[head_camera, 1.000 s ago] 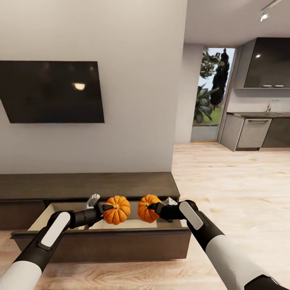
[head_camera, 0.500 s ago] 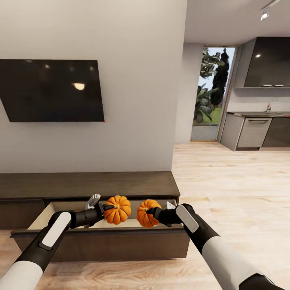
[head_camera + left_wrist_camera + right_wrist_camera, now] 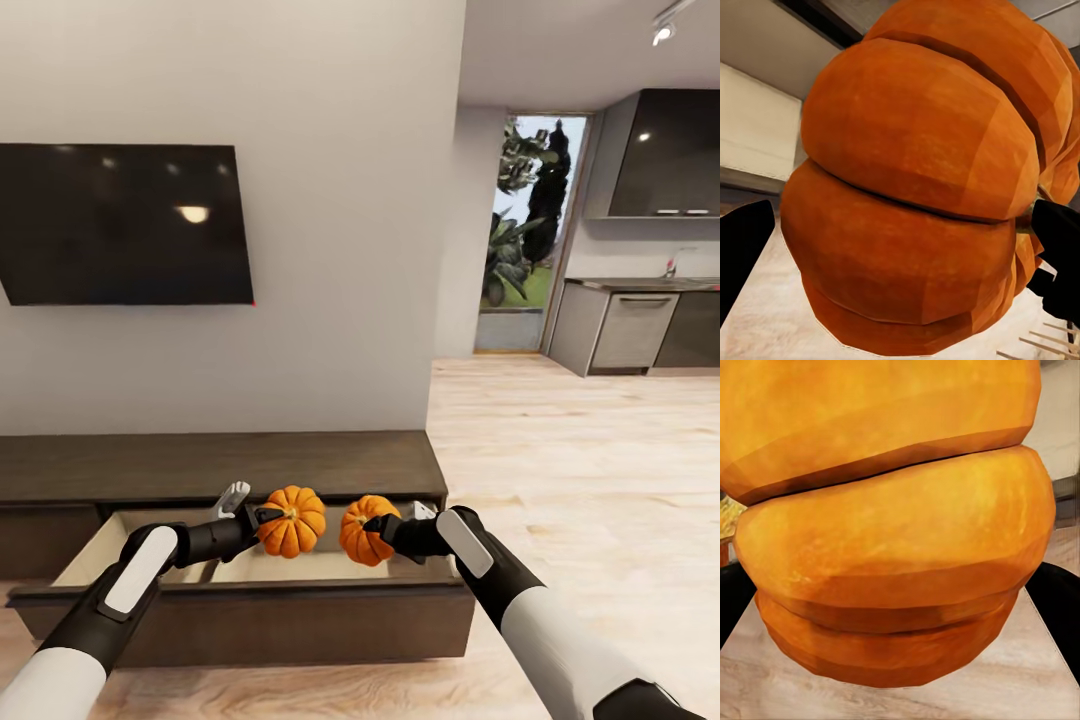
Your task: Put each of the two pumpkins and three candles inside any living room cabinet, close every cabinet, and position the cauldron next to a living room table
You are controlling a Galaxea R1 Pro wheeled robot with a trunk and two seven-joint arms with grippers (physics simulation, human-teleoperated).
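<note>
- From the head view, both arms reach over the open drawer (image 3: 240,590) of the long dark cabinet (image 3: 220,465), each carrying a pumpkin above the drawer's pale inside.
- The left gripper (image 3: 262,520) is clamped on the left pumpkin (image 3: 292,521); the right gripper (image 3: 378,526) is clamped on the right pumpkin (image 3: 362,530). The two pumpkins hang near each other without touching.
- The left wrist view adds close detail: the left pumpkin's ribbed orange skin (image 3: 915,187) sits between two dark fingers (image 3: 742,255).
- The right wrist view shows the right pumpkin (image 3: 892,547) just as close, dark fingers (image 3: 1057,607) at either side and pale wood below.
- Only the head view gives the room: a black TV (image 3: 120,222) on the grey wall above the cabinet, the wood floor (image 3: 580,460), and a kitchen with grey units (image 3: 630,330) and a glass door (image 3: 525,230) far off on the right.
- Compared with half a second ago, the pumpkins sit at almost the same spots in the picture, while the drawer front appears lower and wider, so the camera has shifted a little.
- The drawer's front panel stands between the robot and the cabinet body; both forearms cross over it.
</note>
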